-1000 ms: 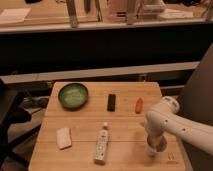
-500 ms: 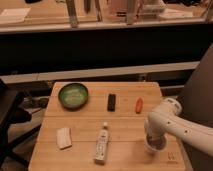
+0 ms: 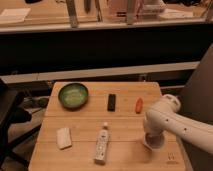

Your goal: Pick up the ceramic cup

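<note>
The tool (image 3: 153,138) sits low over the front right part of the light wooden slatted tabletop (image 3: 125,125), hidden under the white arm's wrist, with the small white ceramic cup (image 3: 154,142) right beneath it. Behind the tool lies a small orange carrot-shaped piece (image 3: 139,104), near but apart. To its left, bare wood runs up to a white bottle lying on its side (image 3: 102,145). Farther left-behind stand a black rectangular block (image 3: 112,102) and a wide green bowl (image 3: 73,95); a pale sponge-like block (image 3: 63,137) lies well apart at far left.
</note>
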`<state>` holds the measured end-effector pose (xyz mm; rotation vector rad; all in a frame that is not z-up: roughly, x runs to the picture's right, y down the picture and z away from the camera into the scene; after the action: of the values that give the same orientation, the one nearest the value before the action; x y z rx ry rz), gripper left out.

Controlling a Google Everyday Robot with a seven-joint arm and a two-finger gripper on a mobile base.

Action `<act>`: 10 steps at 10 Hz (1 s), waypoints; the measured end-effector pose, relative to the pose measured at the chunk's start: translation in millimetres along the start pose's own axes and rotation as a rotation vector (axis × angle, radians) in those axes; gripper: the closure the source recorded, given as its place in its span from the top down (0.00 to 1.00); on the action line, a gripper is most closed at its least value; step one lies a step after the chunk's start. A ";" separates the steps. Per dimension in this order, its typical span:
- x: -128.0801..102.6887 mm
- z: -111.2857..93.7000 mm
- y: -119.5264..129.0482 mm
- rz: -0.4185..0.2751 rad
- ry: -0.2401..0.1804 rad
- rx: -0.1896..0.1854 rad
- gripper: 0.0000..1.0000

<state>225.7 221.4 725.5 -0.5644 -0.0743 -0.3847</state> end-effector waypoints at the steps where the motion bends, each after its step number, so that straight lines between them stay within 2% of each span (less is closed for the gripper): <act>1: -2.4 -0.5 -1.8 -0.006 0.002 0.005 0.04; 10: -23.0 -17.4 -23.6 -0.083 0.021 0.050 0.04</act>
<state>194.9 201.4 718.8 -0.5092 -0.0868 -0.4682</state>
